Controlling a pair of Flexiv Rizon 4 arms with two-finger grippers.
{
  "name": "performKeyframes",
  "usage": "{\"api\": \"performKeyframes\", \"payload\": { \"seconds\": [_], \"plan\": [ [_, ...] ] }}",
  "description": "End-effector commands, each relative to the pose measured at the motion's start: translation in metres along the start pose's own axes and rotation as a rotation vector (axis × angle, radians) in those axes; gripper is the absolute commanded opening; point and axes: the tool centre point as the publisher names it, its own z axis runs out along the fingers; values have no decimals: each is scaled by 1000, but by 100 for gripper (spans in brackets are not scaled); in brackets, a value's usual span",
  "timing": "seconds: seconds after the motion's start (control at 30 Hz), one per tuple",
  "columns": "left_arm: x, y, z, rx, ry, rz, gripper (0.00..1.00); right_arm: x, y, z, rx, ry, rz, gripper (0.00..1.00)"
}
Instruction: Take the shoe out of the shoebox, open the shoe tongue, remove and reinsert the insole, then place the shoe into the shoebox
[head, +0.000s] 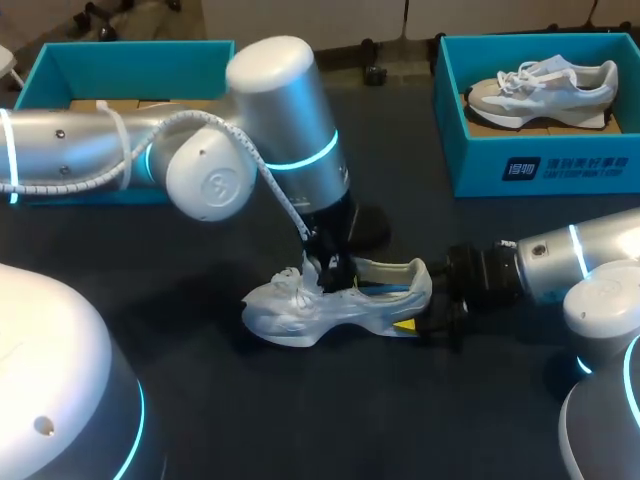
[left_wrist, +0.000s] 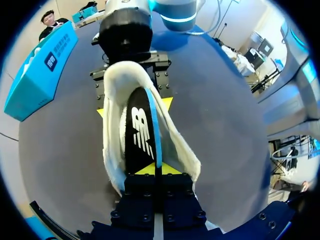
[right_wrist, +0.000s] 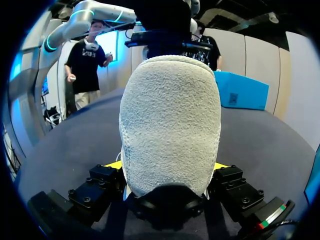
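Seemingly mid-insole step: the left tool (left_wrist: 155, 170) is pinched together on the blue-edged black foam insole (left_wrist: 140, 132) just ahead of it, inside the pale grey mesh sneaker (head: 340, 305) on the dark tabletop (head: 250, 420). The right tool (right_wrist: 169, 167) clamps its fuzzy, rounded heel (steadying it). The next move needs a smooth slide, with no buckling.

White shoe (head: 345, 308), blue-edged black insole (left_wrist: 141, 135), teal shoebox (head: 545, 168), dark table (head: 210, 410)
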Motion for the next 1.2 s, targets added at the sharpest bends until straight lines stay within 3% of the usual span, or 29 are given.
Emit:
{"api": "performKeyframes", "payload": {
  "seconds": [0.03,0.8,1.2],
  "plan": [
    [4,11,-12,30,-6,-8,0,-3,-9,5,2,-1,0,0],
    [1,-10,-30,110,-20,-47,0,-3,-9,5,2,-1,0,0],
    [3,-18,-27,137,-21,-80,0,-3,-9,5,2,-1,0,0]
  ]
}}
